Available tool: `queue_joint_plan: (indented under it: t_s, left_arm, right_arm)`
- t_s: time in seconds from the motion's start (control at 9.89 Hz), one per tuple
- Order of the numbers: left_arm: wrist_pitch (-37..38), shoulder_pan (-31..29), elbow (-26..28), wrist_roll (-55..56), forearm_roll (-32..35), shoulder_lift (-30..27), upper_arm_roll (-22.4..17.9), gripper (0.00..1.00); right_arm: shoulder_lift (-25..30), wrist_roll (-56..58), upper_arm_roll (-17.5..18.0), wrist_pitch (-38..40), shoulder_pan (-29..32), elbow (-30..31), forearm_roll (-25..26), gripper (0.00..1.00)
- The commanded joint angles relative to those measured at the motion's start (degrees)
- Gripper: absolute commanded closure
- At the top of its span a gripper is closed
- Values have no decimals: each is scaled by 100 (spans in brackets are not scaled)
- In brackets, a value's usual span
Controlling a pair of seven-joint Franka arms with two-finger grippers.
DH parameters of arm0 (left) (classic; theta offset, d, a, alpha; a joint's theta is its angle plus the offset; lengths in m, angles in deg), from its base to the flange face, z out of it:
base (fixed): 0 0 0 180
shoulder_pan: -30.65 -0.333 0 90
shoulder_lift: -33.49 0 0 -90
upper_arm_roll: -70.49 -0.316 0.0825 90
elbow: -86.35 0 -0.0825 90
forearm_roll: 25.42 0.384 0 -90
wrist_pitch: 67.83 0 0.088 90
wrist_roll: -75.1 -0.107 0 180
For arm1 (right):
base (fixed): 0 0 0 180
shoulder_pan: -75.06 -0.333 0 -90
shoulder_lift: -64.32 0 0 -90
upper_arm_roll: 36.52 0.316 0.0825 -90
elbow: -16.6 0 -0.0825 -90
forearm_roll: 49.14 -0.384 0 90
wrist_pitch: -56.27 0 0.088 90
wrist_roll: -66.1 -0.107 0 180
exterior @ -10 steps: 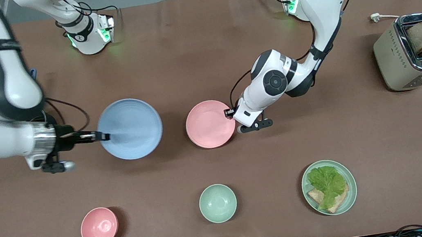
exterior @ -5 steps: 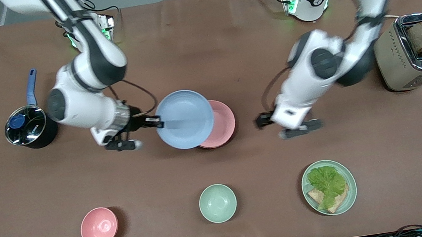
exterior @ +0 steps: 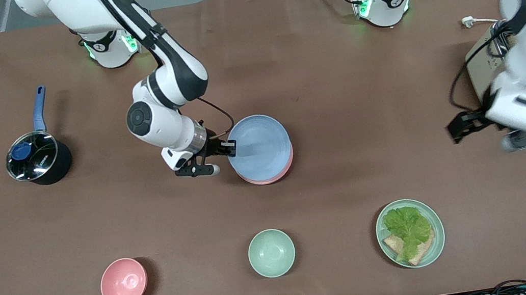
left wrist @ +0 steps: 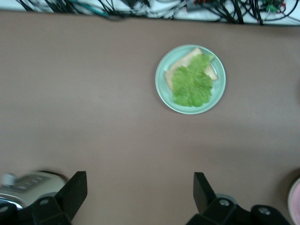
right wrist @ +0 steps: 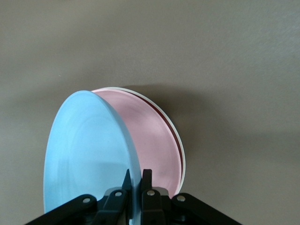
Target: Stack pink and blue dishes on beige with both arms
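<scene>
The light blue plate (exterior: 262, 143) is held tilted over the pale pink plate (exterior: 272, 177) at mid-table. My right gripper (exterior: 230, 148) is shut on the blue plate's rim at the side toward the right arm's end. In the right wrist view the blue plate (right wrist: 84, 150) leans over the pink plate (right wrist: 152, 136), and a thin cream rim of the beige plate (right wrist: 183, 161) shows under it; the right gripper (right wrist: 136, 180) pinches the blue rim. My left gripper (exterior: 461, 127) hangs open and empty near the toaster. In its wrist view the left gripper (left wrist: 139, 192) is over bare table.
A black pot with a blue handle (exterior: 38, 158) stands toward the right arm's end. A pink bowl (exterior: 124, 282), a mint-green bowl (exterior: 271, 253) and a mint-green plate (exterior: 440, 241) with lettuce and bread sit nearest the front camera. The toaster (exterior: 480, 60) is partly hidden by the left arm.
The right arm has carried the blue plate across and over the pink plate. The left arm has drawn away from the pink plate toward the toaster and risen.
</scene>
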Motion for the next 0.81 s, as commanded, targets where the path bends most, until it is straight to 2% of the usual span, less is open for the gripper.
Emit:
queue_joint_plan:
  t_s: [0.0, 0.2, 0.3, 0.61, 0.71]
  left_arm:
    - [376, -381, 209, -958, -44, -528, 50, 0]
    - [649, -715, 209, -1558, -666, -915, 24, 0]
    - [903, -717, 252, -1717, -930, -1161, -141, 0]
    - [1081, 650, 1208, -1632, -1301, -2005, -1667, 0]
    - [1116, 942, 1376, -1605, -1319, -2146, -1950, 0]
  right_arm:
    - [47, -84, 240, -292, 78, 194, -39, 99]
    - [-23, -67, 240, -328, 87, 203, -39, 99]
    - [-50, -66, 240, -363, 87, 203, -39, 98]
    - [-147, -14, 240, -478, 87, 273, -31, 98]
    - [-147, 21, 240, -486, 113, 299, -31, 98]
